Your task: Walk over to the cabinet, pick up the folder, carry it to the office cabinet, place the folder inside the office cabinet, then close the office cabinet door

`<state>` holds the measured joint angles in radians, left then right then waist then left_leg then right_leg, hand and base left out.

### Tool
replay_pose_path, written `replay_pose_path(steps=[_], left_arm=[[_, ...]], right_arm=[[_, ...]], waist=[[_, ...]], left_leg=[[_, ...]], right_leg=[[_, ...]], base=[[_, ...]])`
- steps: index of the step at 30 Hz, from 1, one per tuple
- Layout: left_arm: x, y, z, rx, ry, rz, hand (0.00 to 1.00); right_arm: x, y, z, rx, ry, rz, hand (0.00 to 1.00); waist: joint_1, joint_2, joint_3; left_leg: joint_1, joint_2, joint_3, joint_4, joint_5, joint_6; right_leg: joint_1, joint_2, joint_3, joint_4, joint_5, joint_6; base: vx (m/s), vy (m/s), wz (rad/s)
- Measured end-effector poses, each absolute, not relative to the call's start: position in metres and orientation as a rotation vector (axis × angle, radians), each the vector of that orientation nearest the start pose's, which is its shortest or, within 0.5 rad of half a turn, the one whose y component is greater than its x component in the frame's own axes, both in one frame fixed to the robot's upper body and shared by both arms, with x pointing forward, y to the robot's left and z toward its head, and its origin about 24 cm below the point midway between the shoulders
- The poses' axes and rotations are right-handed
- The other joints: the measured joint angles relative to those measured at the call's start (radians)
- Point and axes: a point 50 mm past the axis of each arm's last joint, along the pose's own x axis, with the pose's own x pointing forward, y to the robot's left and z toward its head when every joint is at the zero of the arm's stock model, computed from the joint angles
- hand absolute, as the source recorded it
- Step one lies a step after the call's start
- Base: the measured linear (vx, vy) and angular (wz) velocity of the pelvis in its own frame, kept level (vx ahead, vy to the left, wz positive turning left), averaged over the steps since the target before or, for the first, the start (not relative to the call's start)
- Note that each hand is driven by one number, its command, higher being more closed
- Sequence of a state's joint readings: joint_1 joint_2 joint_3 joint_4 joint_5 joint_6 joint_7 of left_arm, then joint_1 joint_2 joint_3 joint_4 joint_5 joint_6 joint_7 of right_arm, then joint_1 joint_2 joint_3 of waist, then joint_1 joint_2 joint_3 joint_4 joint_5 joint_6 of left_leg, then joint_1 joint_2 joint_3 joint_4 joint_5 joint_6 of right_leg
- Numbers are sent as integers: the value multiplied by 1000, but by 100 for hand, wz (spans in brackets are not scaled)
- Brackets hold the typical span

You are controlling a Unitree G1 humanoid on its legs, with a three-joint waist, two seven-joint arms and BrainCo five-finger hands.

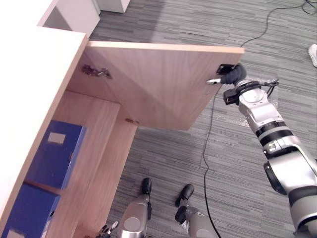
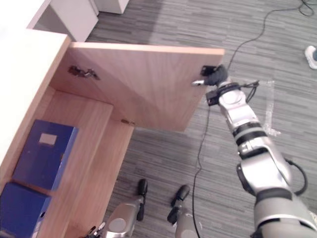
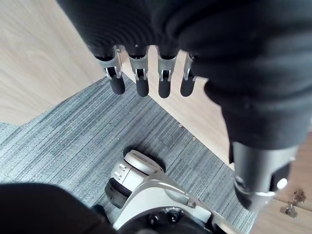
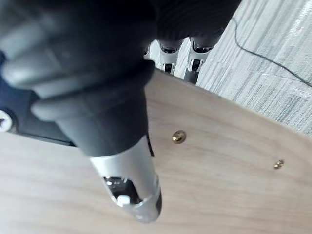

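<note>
Right hand (image 1: pixel 229 75) clasped the free edge of the open door (image 1: pixel 158 84), thumb on its inner face | hinges (image 1: pixel 96 72) lay leftward, at the office cabinet (image 1: pixel 99 124) | blue folder (image 1: pixel 54 153) sat inside | left hand (image 3: pixel 165 29) hung slack, empty

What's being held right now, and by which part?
Right hand grips the cabinet door by its free edge near the top corner, thumb on the inner face. Left hand holds nothing.

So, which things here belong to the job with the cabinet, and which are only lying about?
Belong to the job: cabinet, cabinet door, right hand gripping the door's edge, blue folder and second blue folder inside the cabinet.
Lying about: white unit beyond the cabinet, person's shoe; left hand idle.
</note>
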<state>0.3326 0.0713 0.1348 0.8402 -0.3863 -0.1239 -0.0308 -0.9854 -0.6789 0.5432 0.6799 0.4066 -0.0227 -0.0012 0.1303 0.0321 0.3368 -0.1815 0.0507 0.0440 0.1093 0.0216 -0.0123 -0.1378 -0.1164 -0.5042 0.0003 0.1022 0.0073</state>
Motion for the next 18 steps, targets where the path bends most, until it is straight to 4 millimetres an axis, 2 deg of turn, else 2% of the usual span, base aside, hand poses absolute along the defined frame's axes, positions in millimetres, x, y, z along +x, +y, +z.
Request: replay_pose_path(steps=[1, 2, 4, 5, 6, 7, 9, 10, 12, 15, 18], left_arm=[[41, 213, -153, -318, 975, 464, 0], [40, 214, -153, -310, 980, 465, 0], [35, 218, -155, -289, 1004, 464, 0], [35, 219, -155, -282, 1007, 458, 0], [35, 220, -155, -272, 1011, 451, 0], [35, 221, -155, -270, 1014, 448, 0], [33, 221, -156, -266, 1023, 439, 0], [33, 221, -156, -267, 1028, 436, 0], [33, 221, -158, -274, 1044, 437, 0], [32, 226, -157, -289, 1034, 470, 0], [28, 232, -157, -300, 1036, 508, 0]], right_arm=[[387, -186, 190, -588, -159, 249, 0], [383, -181, 184, -614, -153, 292, 0], [360, -162, 151, -706, -100, 509, 0], [354, -157, 142, -723, -77, 574, 0], [337, -141, 118, -740, -21, 731, 0], [328, -132, 107, -759, 5, 820, 0], [302, -107, 74, -746, 75, 1033, 0], [295, -100, 66, -736, 93, 1090, 0], [263, -80, 30, -751, 198, 1323, 0], [230, -56, 5, -712, 252, 1508, 0], [215, -59, -10, -741, 330, 1587, 0]], waist=[[-16, -2, -2], [-22, -2, -6], [-37, -6, -52], [-38, -7, -56], [-37, -10, -74], [-36, -12, -91], [-28, -26, -131], [-26, -28, -132], [-8, -41, -154], [7, -63, -162], [29, -93, -157]], left_leg=[[23, 13, 1, -2, -7, -11], [29, 18, 1, -2, -11, -16], [35, 41, 4, -3, -22, -31], [47, 46, 5, -3, -23, -32], [64, 60, 6, -2, -28, -40], [64, 65, 6, -1, -29, -42], [75, 79, 4, -3, -29, -42], [83, 82, 4, -3, -29, -42], [97, 90, 3, 1, -30, -44], [95, 98, 0, 19, -38, -54], [93, 105, 0, 78, -65, -59]], right_leg=[[22, 14, 6, -10, -4, -6], [31, 18, 10, -16, -5, -7], [38, 45, 17, -30, -12, -17], [46, 49, 17, -30, -14, -20], [64, 64, 20, -32, -22, -31], [66, 70, 19, -33, -26, -35], [76, 86, 17, -40, -34, -47], [84, 90, 17, -40, -36, -49], [103, 98, 16, -39, -47, -55], [106, 100, 5, -13, -66, -55], [125, 94, -7, 20, -92, -47]], base=[[54, -80, -19], [64, -95, -24], [72, -81, -19], [92, -107, -17], [53, -72, -10], [63, -89, -4], [84, -71, 4], [72, -78, 2], [26, -48, 7], [-13, 12, 16], [-47, 52, 14]])
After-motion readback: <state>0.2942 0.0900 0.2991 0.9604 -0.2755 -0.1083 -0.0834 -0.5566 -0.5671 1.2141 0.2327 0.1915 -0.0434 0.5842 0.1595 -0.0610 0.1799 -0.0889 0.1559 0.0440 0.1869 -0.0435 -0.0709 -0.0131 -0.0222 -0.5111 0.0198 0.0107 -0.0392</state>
